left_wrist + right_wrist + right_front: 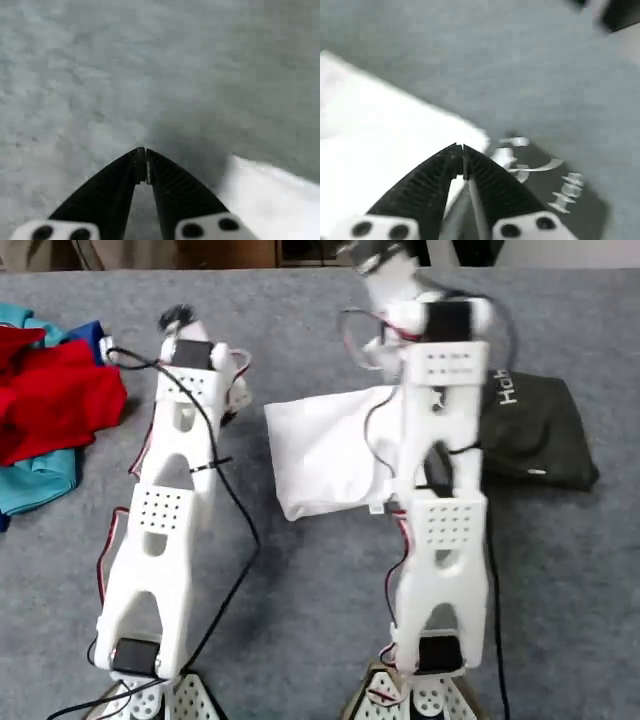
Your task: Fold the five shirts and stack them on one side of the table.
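At 9 o'clock on the grey cloth-covered table, seen from the high view, sits a messy pile: a crumpled red cloth shirt, a teal cloth shirt under it & a bit of blue cloth. Near the middle lies a folded white cloth shirt. At 3 o'clock lies a folded black cloth shirt w/ white print. The right arm hides where these 2 meet, so can't tell if they touch.

Left gripper: black fingers pressed together, holding nothing, over bare table just beside the white shirt's edge. Right gripper: fingers pressed together too, empty, above where the white & black shirts come close.

My guess: 2 shirts folded, 3 to go, no stack yet. Next move prob. needs 1 gripper to open, nip the white shirt's edge & slide it onto the black one w/o undoing the fold. Or go to 9 o'clock for the red shirt.
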Tool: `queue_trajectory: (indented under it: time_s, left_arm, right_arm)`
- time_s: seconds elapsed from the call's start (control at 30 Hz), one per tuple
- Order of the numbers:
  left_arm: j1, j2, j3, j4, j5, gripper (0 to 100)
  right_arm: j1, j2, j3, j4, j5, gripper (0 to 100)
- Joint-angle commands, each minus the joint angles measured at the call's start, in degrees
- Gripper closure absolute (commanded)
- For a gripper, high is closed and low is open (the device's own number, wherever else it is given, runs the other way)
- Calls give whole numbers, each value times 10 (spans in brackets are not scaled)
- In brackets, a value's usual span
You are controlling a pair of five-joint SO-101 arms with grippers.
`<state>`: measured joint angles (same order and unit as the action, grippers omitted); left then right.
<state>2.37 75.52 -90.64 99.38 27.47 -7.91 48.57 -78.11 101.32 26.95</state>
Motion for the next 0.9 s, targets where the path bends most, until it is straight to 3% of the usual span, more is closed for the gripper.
queue_trajectory:
  time_s: [0.0,0.17,0.3,0.87]
  left_arm:
    - [-25,26,-53,-17,4,981]
    - [3,23,-53,-4,4,981]
    - [16,22,-53,-4,3,981]
    - [18,22,-54,-8,5,981]
  right_arm:
    - [-32,-88,152,11,5,997]
    - [-57,-218,364,6,56,997]
    - [-59,-262,454,-38,75,997]
    - [-30,-189,487,-51,104,997]
